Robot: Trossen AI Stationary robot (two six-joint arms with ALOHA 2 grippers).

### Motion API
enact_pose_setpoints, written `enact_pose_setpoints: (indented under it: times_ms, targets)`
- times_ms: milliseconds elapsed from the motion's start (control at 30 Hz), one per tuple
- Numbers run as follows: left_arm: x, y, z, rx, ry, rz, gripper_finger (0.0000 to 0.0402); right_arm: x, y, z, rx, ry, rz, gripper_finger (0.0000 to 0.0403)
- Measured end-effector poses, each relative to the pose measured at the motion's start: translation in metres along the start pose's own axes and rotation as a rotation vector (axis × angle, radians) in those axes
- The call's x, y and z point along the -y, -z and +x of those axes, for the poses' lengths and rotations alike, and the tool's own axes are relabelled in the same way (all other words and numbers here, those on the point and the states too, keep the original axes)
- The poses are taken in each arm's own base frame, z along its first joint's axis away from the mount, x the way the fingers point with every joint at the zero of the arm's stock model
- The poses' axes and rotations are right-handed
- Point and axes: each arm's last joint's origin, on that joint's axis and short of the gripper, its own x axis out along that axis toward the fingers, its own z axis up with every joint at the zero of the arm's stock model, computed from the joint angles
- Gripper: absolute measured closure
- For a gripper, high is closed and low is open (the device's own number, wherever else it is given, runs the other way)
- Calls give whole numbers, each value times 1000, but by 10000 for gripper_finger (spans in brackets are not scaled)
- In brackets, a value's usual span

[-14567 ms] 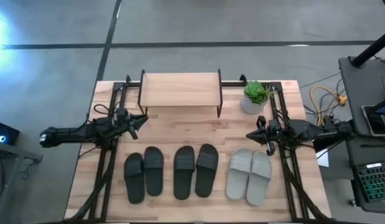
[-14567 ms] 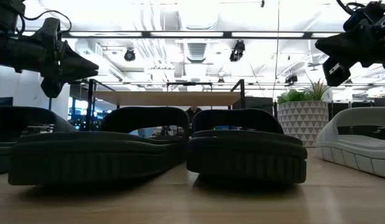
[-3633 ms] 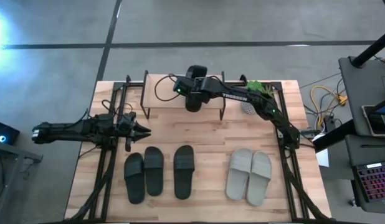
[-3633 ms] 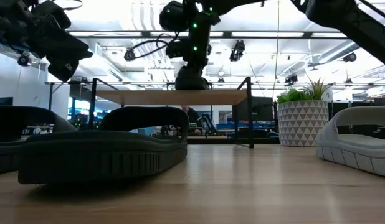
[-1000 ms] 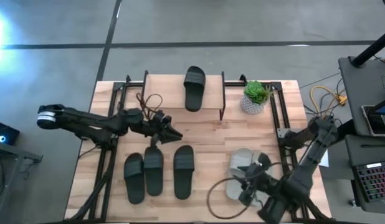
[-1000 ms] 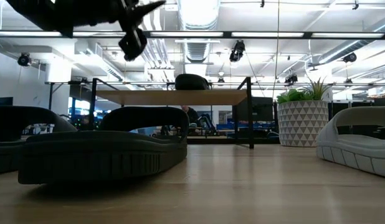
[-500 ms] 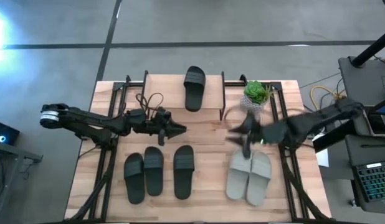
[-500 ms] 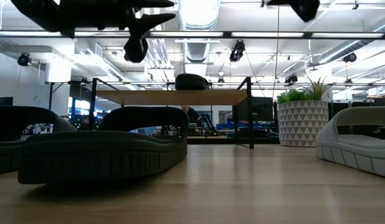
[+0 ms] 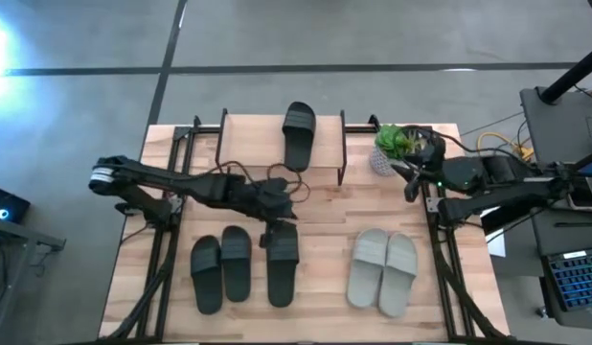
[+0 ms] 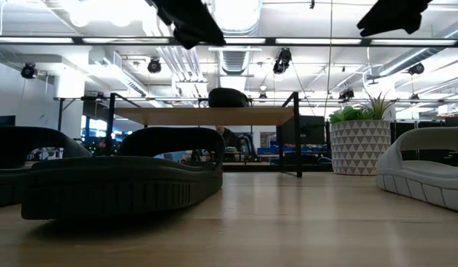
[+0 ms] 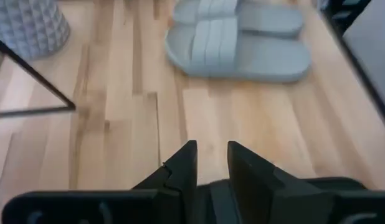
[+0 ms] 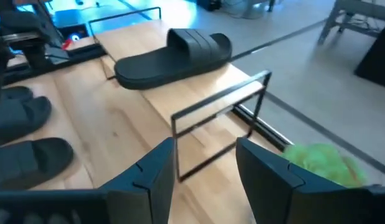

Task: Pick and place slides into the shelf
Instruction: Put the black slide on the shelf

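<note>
Shelf (image 9: pixel 258 144) carries one black slide (image 9: pixel 298 136); left pincer (image 9: pixel 282 221), narrowly parted and empty, hovers over the next black slide (image 9: pixel 283 264) so we can grab it. Right pincer (image 9: pixel 408 182) idles released beside the plant (image 9: pixel 393 144).

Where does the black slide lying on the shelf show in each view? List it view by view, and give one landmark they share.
High view: black slide lies on the shelf, right of its middle.
Low view: its dark hump shows above the shelf's top board.
Left wrist view: not in it.
Right wrist view: on the shelf board, beyond the right tool.
Shared landmark: the shelf's light wooden board.
</note>
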Motion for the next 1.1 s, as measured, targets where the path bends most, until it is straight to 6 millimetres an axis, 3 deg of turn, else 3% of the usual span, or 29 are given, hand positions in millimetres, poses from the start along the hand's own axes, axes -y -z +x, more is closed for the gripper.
enact_pose_setpoints:
  times_ms: [167,333,533,700,800,967,1100]
  targets:
    - [15,8,12,-187,-311,70,336,2,4,1,-22,60,0,243]
    - [60,8,12,-234,-442,230,363,-1,5,5,-54,53,-60,243]
    - [116,-3,16,-136,-416,137,377,1,5,3,-47,50,-68,242]
    - [145,-12,25,-177,-425,-32,378,1,6,1,-60,4,-87,242]
    - [167,-15,34,-225,-422,-25,378,1,8,0,-88,-28,-117,246]
    - [206,-2,49,-364,-437,124,378,3,13,0,-134,-36,-146,247]
    - [213,14,61,-503,-542,97,378,4,16,-1,-165,-23,-133,246]
